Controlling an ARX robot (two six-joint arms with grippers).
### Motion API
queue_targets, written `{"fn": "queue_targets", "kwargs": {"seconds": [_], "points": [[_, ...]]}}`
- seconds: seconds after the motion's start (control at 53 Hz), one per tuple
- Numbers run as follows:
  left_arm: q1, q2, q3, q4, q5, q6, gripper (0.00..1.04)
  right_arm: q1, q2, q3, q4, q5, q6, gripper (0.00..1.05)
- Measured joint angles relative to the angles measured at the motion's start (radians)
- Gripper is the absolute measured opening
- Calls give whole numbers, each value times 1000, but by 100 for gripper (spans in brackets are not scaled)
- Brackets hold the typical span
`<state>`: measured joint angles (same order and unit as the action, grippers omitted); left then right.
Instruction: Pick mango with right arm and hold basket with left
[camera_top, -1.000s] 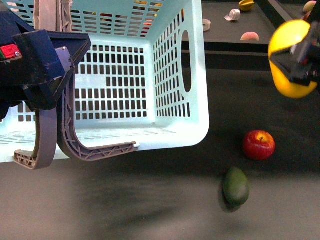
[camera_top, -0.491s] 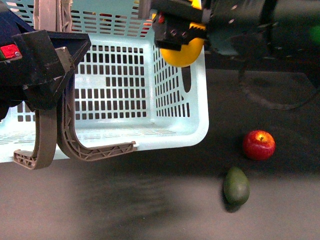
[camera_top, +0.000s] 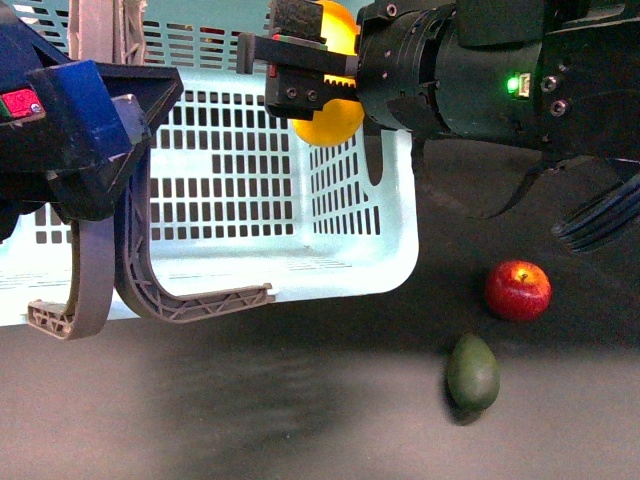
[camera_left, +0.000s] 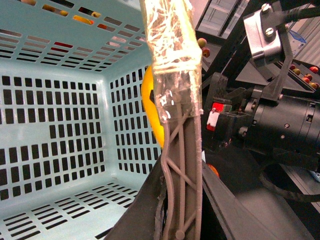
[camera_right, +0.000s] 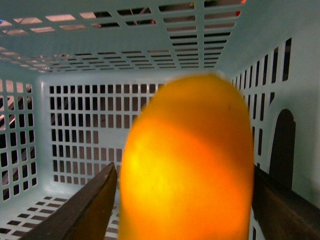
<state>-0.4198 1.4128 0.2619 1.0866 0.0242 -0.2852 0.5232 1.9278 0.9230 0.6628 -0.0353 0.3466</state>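
In the front view the basket (camera_top: 400, 250) fills the left and centre of the frame, tipped so that its open mouth faces the camera. The left gripper (camera_top: 130, 130), dark blue with a red mark (camera_top: 20, 102), sits at the left edge and is clamped on the two grey-brown swing handles (camera_top: 95, 270), which curve down below it in front of the basket's lower rim. The left wrist view shows one handle running up from between the dark jaws. The right arm (camera_top: 480, 70), black with a lit green light (camera_top: 513, 85), reaches in from the upper right. The right gripper (camera_top: 300, 70) is closed on the mango (camera_top: 328, 125), with one toothed finger across the fruit's front. The mango is at the upper centre of the frame, at the basket mouth next to the side wall with the oval hand slot; contact with that wall cannot be determined. The right wrist view shows the mango between both fingers (camera_right: 90, 210), with the slotted basket interior behind it. A red apple (camera_top: 518, 290) and a dark green avocado (camera_top: 472, 371) lie on the dark surface at the lower right, outside the basket and apart from each other.
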Motion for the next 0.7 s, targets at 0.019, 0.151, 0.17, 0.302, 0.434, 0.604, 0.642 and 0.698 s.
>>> {"fn": "queue_targets", "kwargs": {"seconds": [0.019, 0.151, 0.17, 0.302, 0.434, 0.604, 0.642, 0.698], "points": [[0, 0, 0, 0, 0, 0, 13, 0, -2, 0, 7, 5, 2, 80], [0, 0, 0, 0, 0, 0, 13, 0, -43, -15, 21, 24, 5, 98], [0, 0, 0, 0, 5, 1, 13, 0, -51, -19, 23, 27, 5, 99], [-1, 2, -1, -6, -2, -6, 12, -17, -202, -111, 34, 77, -10, 97], [-1, 1, -1, -6, -5, -1, 12, -60, -354, -216, 22, 129, -17, 97], [-1, 1, -1, -6, -5, -1, 12, -163, -582, -389, -27, 166, -16, 97], [-1, 1, -1, -6, -3, -1, 12, -184, -628, -421, -39, 171, -16, 97], [-1, 1, -1, -6, -2, 0, 12, -221, -721, -483, -61, 174, -16, 97]]}}
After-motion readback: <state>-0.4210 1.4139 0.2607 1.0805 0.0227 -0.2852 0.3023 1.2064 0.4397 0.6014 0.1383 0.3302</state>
